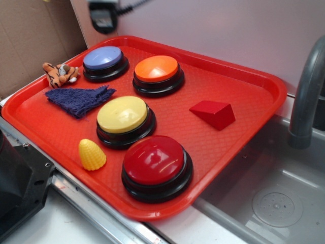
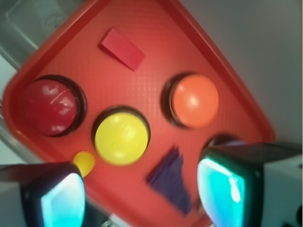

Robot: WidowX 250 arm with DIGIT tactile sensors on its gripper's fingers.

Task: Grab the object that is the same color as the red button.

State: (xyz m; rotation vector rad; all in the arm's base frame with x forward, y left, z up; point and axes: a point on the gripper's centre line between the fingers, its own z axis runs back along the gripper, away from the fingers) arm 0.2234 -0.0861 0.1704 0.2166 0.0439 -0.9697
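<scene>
Here the red wedge lies well ahead of the empty, parted jaws.

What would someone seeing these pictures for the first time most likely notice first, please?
Probably the four big dome buttons on the red tray: the red button nearest the camera, the yellow button behind it, then the orange button and the blue button at the back. Next, the dark-red wedge block alone on the tray's right side, and the gripper high above, touching nothing.
</scene>
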